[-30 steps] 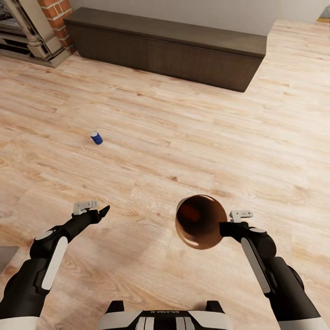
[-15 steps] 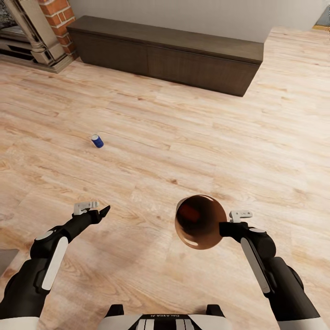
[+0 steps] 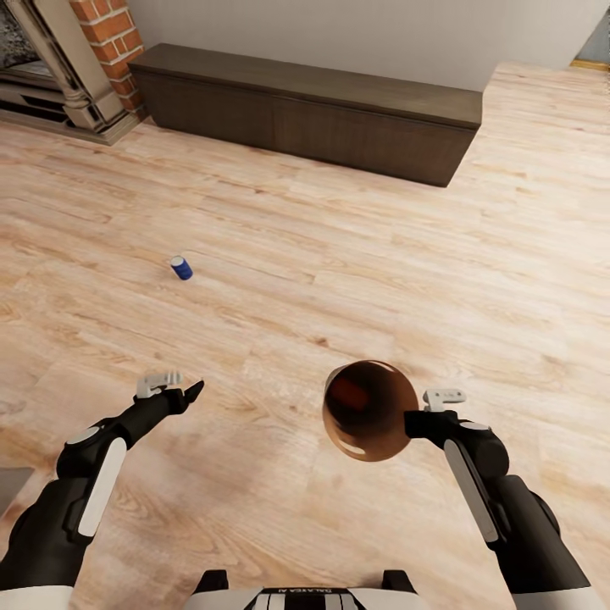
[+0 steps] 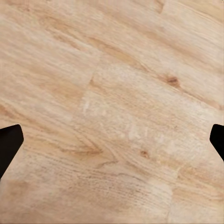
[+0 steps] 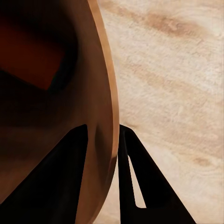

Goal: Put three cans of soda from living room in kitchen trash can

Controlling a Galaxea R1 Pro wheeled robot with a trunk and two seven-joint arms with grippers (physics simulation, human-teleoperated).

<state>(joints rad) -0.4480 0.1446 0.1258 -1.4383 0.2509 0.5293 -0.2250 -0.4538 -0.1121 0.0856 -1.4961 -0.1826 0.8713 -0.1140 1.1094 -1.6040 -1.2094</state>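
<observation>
Blue soda can [image 3: 181, 268] stands alone on the wood floor [image 3: 356, 254] at the left of the frame, well apart from my arms. To do this step well, I think I should roll slowly toward it and keep the bin level so nothing spills.

My right gripper [image 3: 413, 422] pinches the rim of the trash can [image 3: 369, 409], low and right of the middle. In the right wrist view, 1 finger [image 5: 60, 177] sits inside the rim and the other outside, pressed on the wall.

Inside the bin I see something orange-red [image 5: 32, 60]. It may be a can, but it is too dark to be sure.

My left gripper [image 3: 174, 391] is spread wide and holds nothing.

A long dark cabinet [image 3: 313, 110] stands at the top, with a brick fireplace [image 3: 106, 30] at upper left.
</observation>
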